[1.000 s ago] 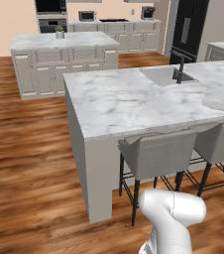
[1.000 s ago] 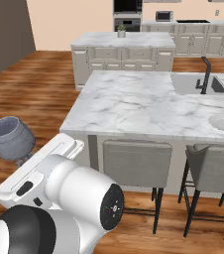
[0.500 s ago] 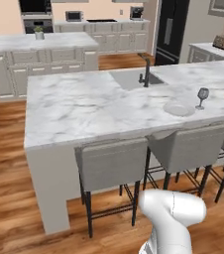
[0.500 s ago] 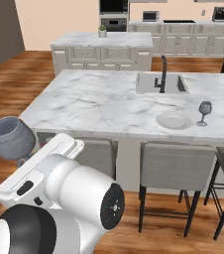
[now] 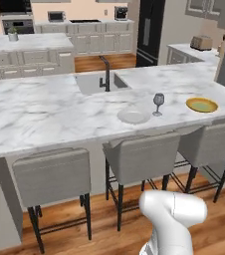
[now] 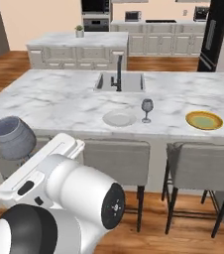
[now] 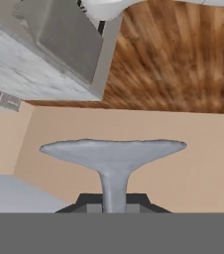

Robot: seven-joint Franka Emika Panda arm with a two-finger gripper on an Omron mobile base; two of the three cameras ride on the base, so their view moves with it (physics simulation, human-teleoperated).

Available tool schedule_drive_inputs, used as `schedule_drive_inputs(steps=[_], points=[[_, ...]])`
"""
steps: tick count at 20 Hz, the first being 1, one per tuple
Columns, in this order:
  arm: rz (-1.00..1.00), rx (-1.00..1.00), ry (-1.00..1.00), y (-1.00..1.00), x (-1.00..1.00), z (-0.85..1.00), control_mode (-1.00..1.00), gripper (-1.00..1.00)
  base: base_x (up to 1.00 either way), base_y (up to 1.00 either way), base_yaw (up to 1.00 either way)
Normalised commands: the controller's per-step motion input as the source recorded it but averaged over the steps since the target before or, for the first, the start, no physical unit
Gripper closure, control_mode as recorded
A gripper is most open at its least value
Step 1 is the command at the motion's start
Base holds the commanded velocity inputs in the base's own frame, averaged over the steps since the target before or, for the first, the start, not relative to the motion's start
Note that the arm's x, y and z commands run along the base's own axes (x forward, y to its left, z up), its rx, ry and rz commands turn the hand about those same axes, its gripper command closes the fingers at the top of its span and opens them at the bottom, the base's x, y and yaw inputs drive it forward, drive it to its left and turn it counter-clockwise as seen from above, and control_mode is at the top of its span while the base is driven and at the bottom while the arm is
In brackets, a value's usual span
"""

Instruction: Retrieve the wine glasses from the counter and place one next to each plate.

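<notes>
Right base view: the jaws are clamped narrow on the stem of a wine glass [image 6: 12, 137], carried low at the arm's left with its bowl upright. In the hand view the round foot [image 7: 113, 154] sits just past the fingertips, so the stem runs crosswise to the gripper [image 7: 113, 206]. Up on the island table, the other wine glass [image 6: 147, 108] already stands just beside the white plate [image 6: 119, 118]. The yellow-rimmed plate [image 6: 204, 120] has none, and it lies ahead and well off to the right of the held glass. My guess is that's the spot.

base swung right, yellow-rimmed plate [image 5: 201, 105] now visible
</notes>
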Motion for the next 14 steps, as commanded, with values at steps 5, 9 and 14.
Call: schedule_drive_inputs(steps=[5,9,14], points=[[0.00,0.00,0.00,0.00,0.00,0.00,1.00,1.00,0.53,-1.00,-0.02],[0.00,0.00,0.00,0.00,0.00,0.00,1.00,1.00,0.76,-1.00,0.01],[0.00,0.00,0.00,0.00,0.00,0.00,1.00,1.00,1.00,-1.00,0.09]])
